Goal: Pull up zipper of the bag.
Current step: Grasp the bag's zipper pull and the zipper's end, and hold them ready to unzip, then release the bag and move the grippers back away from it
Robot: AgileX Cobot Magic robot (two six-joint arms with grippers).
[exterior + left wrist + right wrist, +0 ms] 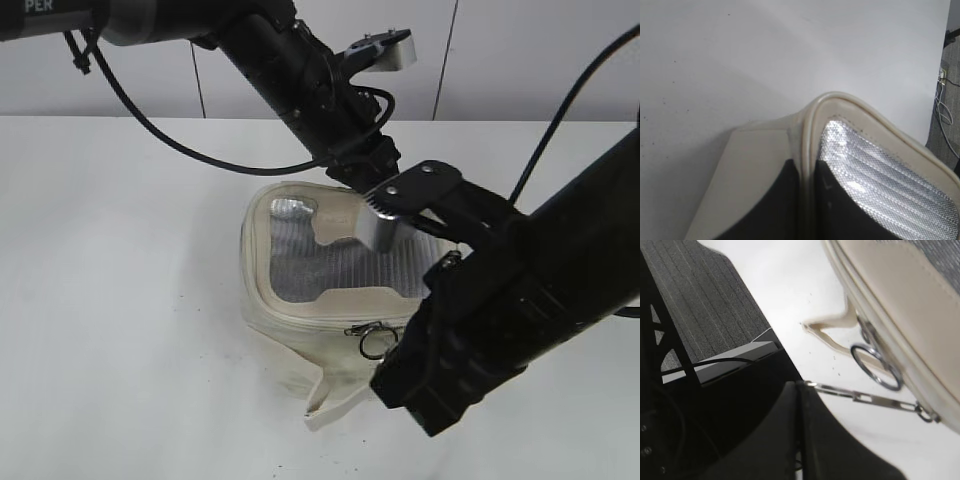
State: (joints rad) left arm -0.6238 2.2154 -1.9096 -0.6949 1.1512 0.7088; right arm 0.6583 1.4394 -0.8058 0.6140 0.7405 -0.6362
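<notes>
Silver zipper pull (875,399) clamped in the right arm's closed jaws, track running sideways; left jaws pinch bag rim (807,150)

our left gripper (802,200) pinches shut, arm reaching down from upper left; our right gripper (801,405) is clamped too, arm angled in from the right.

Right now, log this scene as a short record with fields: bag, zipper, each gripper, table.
bag: cream, boxy, lid with silvery ribbed window, sitting on the table
zipper: silver slider with round ring pull at the front lid rim
left gripper: jaws closed on the lid rim at a back corner
right gripper: jaws shut on a thin metal pull stretched taut from the bag
table: white
</notes>
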